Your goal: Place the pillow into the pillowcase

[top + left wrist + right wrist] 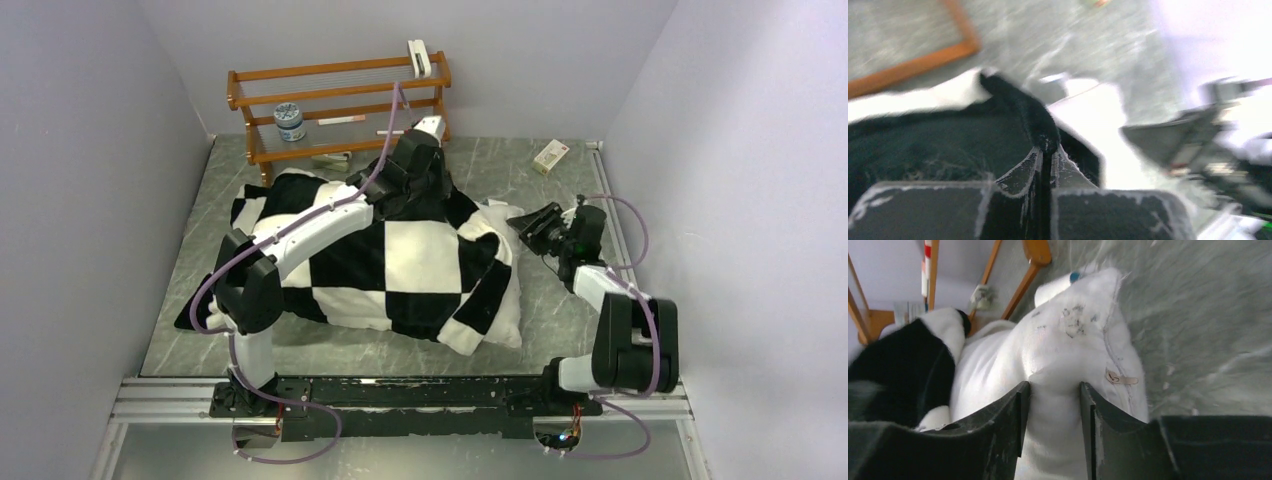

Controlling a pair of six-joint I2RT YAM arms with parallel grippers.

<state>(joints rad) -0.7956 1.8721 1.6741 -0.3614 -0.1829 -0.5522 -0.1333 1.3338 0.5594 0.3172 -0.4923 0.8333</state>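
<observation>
The black-and-white checkered pillowcase (400, 260) lies across the middle of the table, draped over most of the white pillow (508, 310). My left gripper (432, 178) is at the case's far edge. In the left wrist view it (1046, 148) is shut on a black plush fold of the pillowcase (938, 145), with the white pillow (1088, 115) just beyond. My right gripper (518, 222) is at the pillow's exposed right end. In the right wrist view it (1053, 390) pinches a bulge of the pillow (1068, 340); the pillowcase (898, 365) is at the left.
A wooden rack (340, 100) stands against the back wall with a small jar (289, 120) on it. A small box (551, 156) lies at the back right. Walls close in on both sides, and a metal rail (400, 395) runs along the near edge.
</observation>
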